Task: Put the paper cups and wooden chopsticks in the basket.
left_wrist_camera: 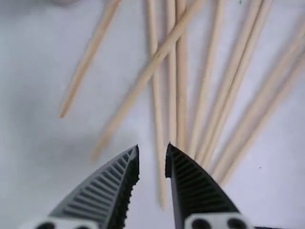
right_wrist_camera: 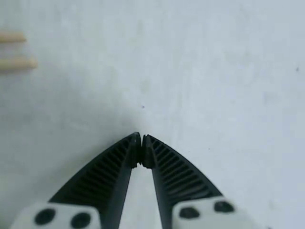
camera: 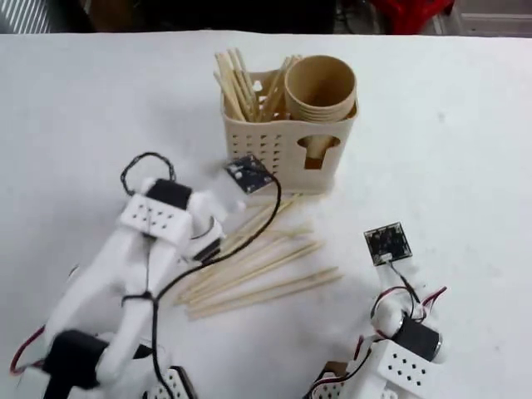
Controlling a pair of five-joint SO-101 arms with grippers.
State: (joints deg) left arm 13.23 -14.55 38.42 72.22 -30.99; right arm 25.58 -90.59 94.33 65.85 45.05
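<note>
A beige basket [camera: 278,158] stands at the back middle of the table. In it are a stack of paper cups [camera: 321,85] and several upright wooden chopsticks [camera: 241,83]. Several loose chopsticks [camera: 266,266] [left_wrist_camera: 209,86] lie fanned on the white table in front of it. My left gripper [left_wrist_camera: 152,155] hangs just over their near-left ends, open by a narrow gap, with one chopstick [left_wrist_camera: 156,109] lying in line with that gap. My right gripper [right_wrist_camera: 141,143] is shut and empty over bare table; two chopstick ends [right_wrist_camera: 16,63] lie off to its side.
The left arm [camera: 150,249] stretches from the front left toward the chopstick pile. The right arm [camera: 407,341] sits folded at the front right. White table [camera: 449,150] lies open on both sides of the basket.
</note>
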